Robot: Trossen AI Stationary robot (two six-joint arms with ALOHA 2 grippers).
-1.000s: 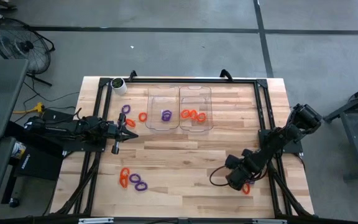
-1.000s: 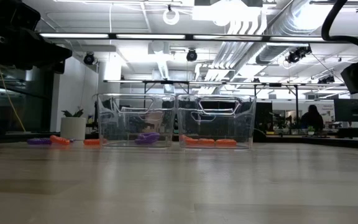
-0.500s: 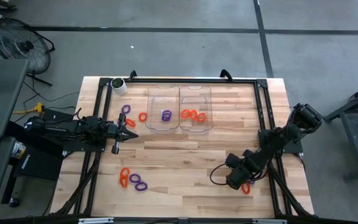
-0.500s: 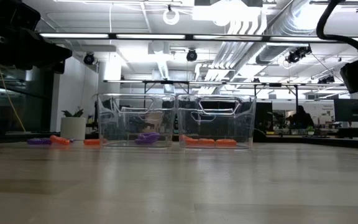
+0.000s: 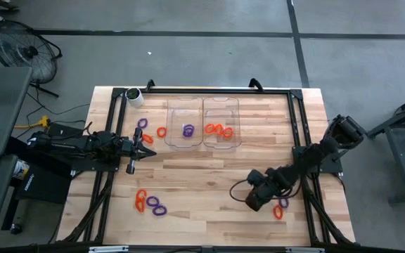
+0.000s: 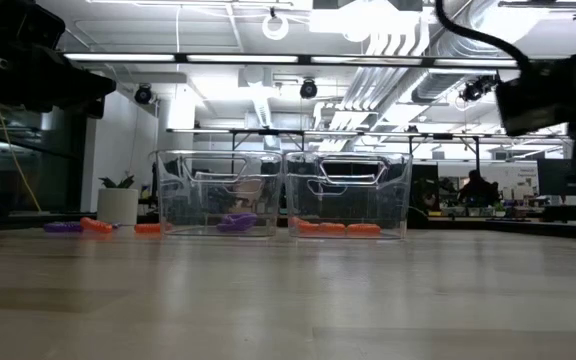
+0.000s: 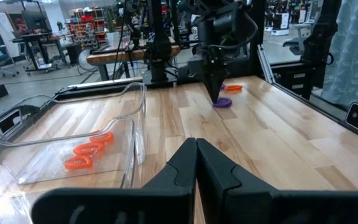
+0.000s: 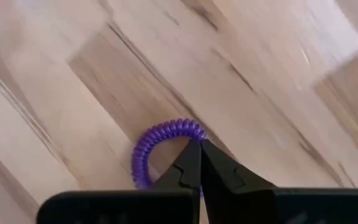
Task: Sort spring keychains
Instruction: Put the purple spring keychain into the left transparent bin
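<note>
Right gripper (image 8: 199, 149) pinched closed, tips over a purple coiled plastic keychain (image 8: 160, 140) on the wooden table (image 8: 260, 74). Left gripper (image 7: 196, 149) clenched too, empty, arm parked well above the table beside the clear trays (image 7: 67, 134).

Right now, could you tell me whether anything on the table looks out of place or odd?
Nothing is spilled or damaged. The left tray holds purple, the right tray orange. The loose keychains are simply unsorted.
</note>
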